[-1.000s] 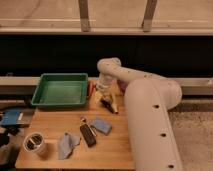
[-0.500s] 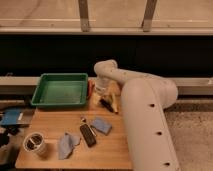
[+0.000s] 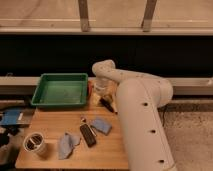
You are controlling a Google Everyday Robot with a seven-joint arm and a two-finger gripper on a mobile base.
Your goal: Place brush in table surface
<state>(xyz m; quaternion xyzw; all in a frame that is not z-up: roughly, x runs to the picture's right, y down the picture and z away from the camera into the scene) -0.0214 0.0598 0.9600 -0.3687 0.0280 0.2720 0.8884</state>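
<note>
1. The worktop [image 3: 52, 120] is a pale butcher-block slab. A dark wall band runs behind it under a light ledge, and speckled floor [image 3: 192, 135] shows to the right.
2. A green tray [image 3: 36, 96] sits at the back left corner of the worktop.
3. Nearer the front lie a flat black remote-like device [image 3: 88, 135], a blue pad [image 3: 102, 125] just beside it, a crumpled grey-blue cloth [image 3: 67, 144] and a round tin [image 3: 35, 144] at the front left.
4. The white arm [image 3: 142, 115] rises from the lower right and bends over the back of the worktop. Its gripper [image 3: 101, 94] points down just right of the tray.
5. I cannot tell whether the jaws are apart, together or clamped on anything.
6. The brush [image 3: 107, 104] shows as a slim dark streak low over the wood, just in front and to the right of the jaws. Whether they touch it is unclear.
</note>
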